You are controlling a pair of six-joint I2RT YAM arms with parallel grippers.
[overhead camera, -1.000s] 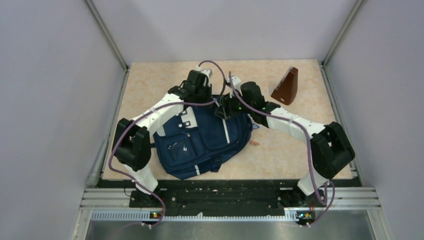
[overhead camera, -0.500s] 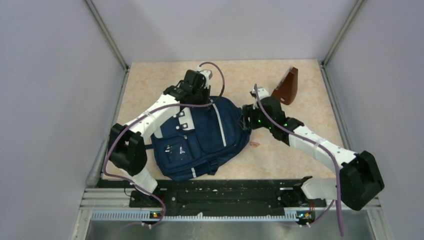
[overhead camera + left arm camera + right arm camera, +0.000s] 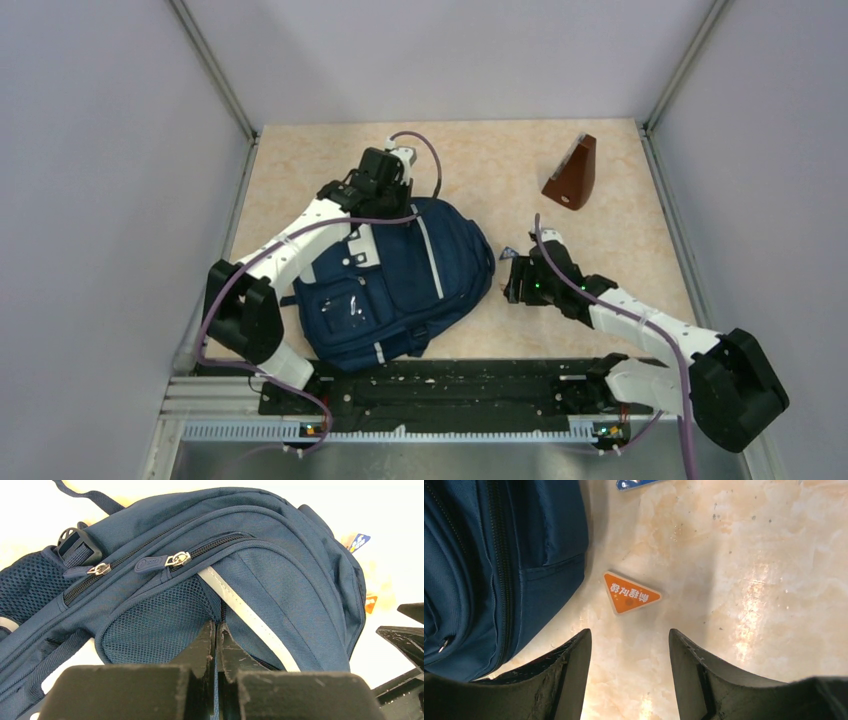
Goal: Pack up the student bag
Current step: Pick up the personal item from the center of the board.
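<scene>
The student bag [image 3: 400, 285], navy with pale stripes, lies flat at the table's left-centre. Its zip pulls [image 3: 178, 559] rest near the top seam. My left gripper [image 3: 388, 207] is at the bag's far end, shut on a thin fold of the bag's blue fabric [image 3: 218, 625] beside a mesh pocket [image 3: 155, 630]. My right gripper [image 3: 510, 283] hovers low over bare table just right of the bag, open, with nothing between its fingers [image 3: 629, 635]. A small orange triangular tag [image 3: 630, 592] lies on the table just ahead of those fingertips, next to the bag's side [image 3: 484, 565].
A brown wedge-shaped object [image 3: 573, 174] stands at the far right of the table. The tip of a blue tag [image 3: 634, 484] shows beyond the orange one. Grey walls enclose the table on three sides.
My right arm has drawn back from the bag's top toward the near right and now sits low over the table. The bag and left gripper have shifted slightly left.
</scene>
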